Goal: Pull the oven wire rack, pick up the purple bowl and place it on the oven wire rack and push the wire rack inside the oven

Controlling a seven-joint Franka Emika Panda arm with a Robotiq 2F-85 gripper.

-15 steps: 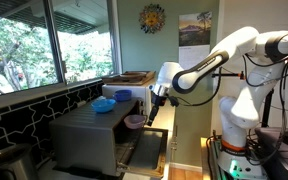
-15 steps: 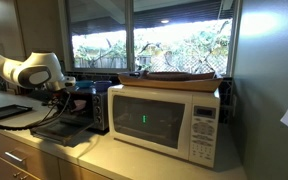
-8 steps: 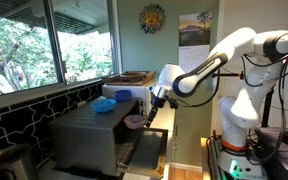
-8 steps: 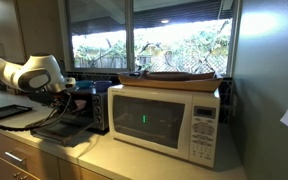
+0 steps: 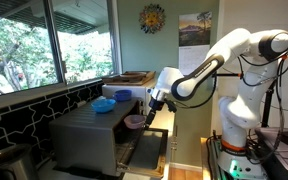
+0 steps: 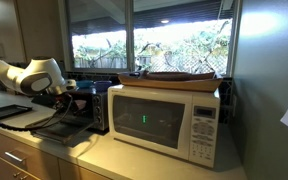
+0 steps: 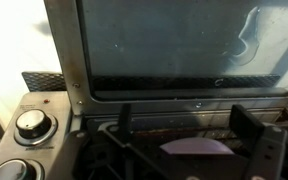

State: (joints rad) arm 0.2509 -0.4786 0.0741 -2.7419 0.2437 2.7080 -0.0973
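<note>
The oven (image 5: 89, 140) is a grey metal box on the worktop (image 6: 104, 158). Its front door (image 5: 149, 150) is dropped open, and both exterior views show a dark cavity. In the wrist view the door's glass pane fills the upper part, with 2 round knobs (image 7: 29, 125) at the left. The purple bowl (image 5: 134, 121) is small, round and pale lavender. It is upright at the cavity's mouth, above the open door, between the fingers (image 7: 252, 125) of the end effector (image 7: 184, 120) (gripped or merely resting, the views do not settle). The oven wire rack (image 7: 134, 150) shows only as thin dark wires beside the bowl, and how far out it sits is unclear.
</note>
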